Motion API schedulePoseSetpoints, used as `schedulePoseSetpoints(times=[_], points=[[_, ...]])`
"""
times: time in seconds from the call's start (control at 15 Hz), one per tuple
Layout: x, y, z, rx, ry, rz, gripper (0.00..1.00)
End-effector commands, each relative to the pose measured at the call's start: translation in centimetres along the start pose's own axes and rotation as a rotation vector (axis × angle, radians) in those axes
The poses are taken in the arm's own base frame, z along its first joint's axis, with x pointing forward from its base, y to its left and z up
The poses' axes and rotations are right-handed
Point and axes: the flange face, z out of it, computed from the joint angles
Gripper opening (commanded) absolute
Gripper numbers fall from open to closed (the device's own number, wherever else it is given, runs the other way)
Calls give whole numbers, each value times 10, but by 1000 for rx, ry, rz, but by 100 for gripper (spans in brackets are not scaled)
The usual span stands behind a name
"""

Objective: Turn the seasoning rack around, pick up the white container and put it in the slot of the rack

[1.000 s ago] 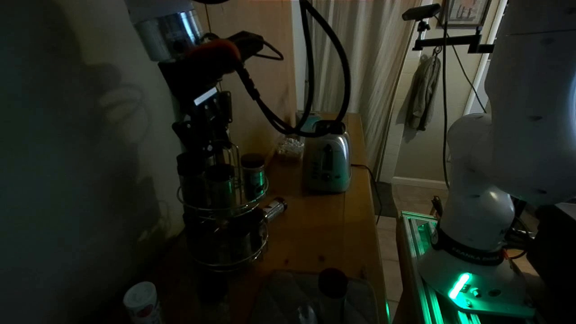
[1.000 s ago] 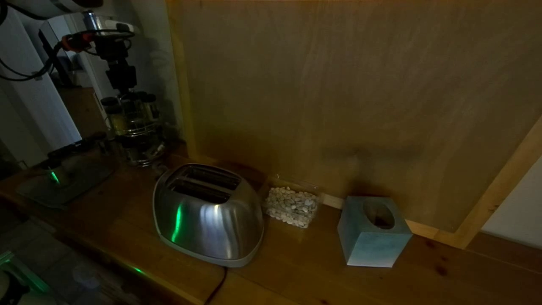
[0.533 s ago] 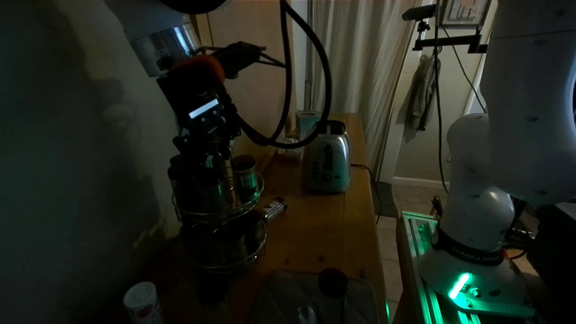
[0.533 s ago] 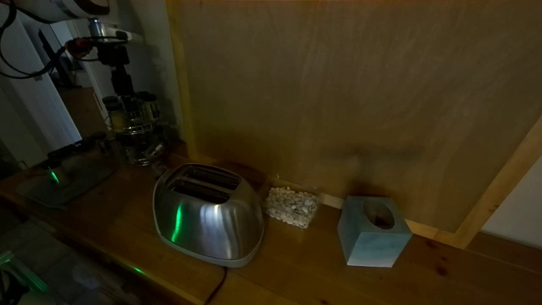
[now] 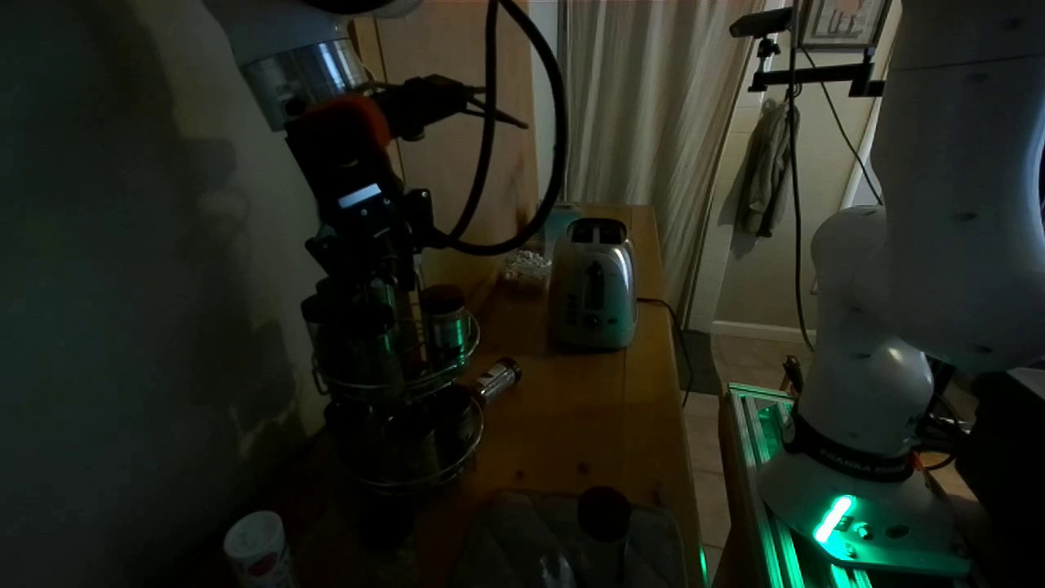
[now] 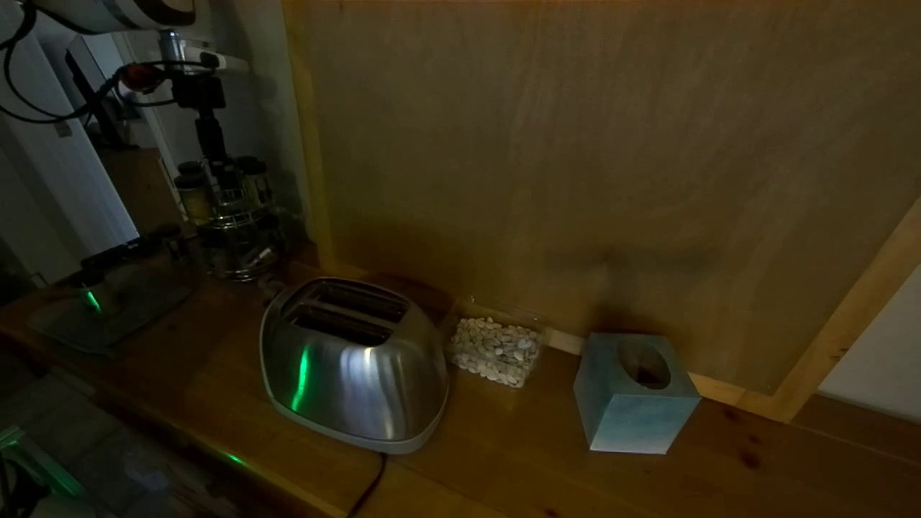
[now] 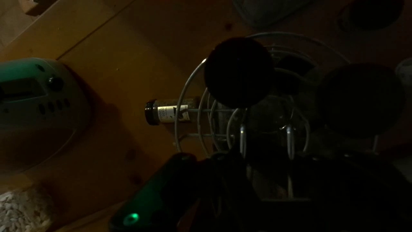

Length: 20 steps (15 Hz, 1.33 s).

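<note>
— Which step is being carried out?
— The first, it is judged: the turning of a round, tiered, shiny metal seasoning rack (image 6: 239,218), ringed with dark-lidded glass jars (image 5: 447,331). The black two-fingered tool (image 6: 216,157) is positioned at its top.
— Is anything gripped?
— That cannot be told; the tool's tips are lost in darkness by the rack's thin, shiny upright wires (image 7: 290,140).
— Where is the object to be slotted seen?
— In an exterior view, lower left: a white cylindrical container (image 5: 260,547) with a red mark, well apart from the tool.
— What is called for next?
— Probably, the wires are to be held firmly and twisted slowly until a free slot is brought round; then the white cylindrical container is to be fetched. Care is advised: a clear, black-capped jar (image 7: 170,111) is seen on its side, its cap past the rack's rim, and it could be knocked.
</note>
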Motion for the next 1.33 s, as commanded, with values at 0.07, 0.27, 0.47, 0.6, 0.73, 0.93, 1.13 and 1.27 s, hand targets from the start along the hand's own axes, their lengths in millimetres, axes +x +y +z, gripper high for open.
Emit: schedulePoseSetpoints(times=[0.07,0.27,0.47,0.6,0.73,0.93,1.13,1.27], points=[[7,0,-14,45,28,48,47],[9,-1,-19,60,47,58,69],[10,-1,-23,67,55,70,89],[10,-1,-25,61,57,102,99],[9,1,-28,67,64,137,100],[6,7,-39,73,85,184,100],[6,16,-53,80,117,225,100],[-3,19,-67,111,122,232,100]])
